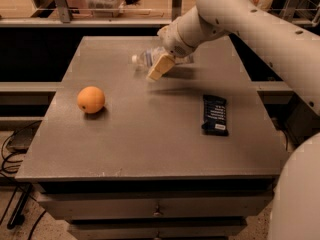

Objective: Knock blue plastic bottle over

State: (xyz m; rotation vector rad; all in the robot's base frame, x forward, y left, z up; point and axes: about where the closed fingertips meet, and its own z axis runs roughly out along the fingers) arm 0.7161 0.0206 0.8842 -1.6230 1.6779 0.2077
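Note:
The blue plastic bottle [146, 58] is a small clear bottle with a white cap. It is tipped far over at the back middle of the table, cap pointing left. My gripper [160, 66] is over the bottle's middle, partly covering its body. The white arm [235, 14] reaches in from the upper right. Whether the bottle rests flat on the table I cannot tell.
An orange [91, 99] sits on the left of the grey table [150, 144]. A dark blue flat snack-bar wrapper [215, 114] lies on the right. Drawers are under the table front, shelving stands behind it, and cables lie on the floor at left.

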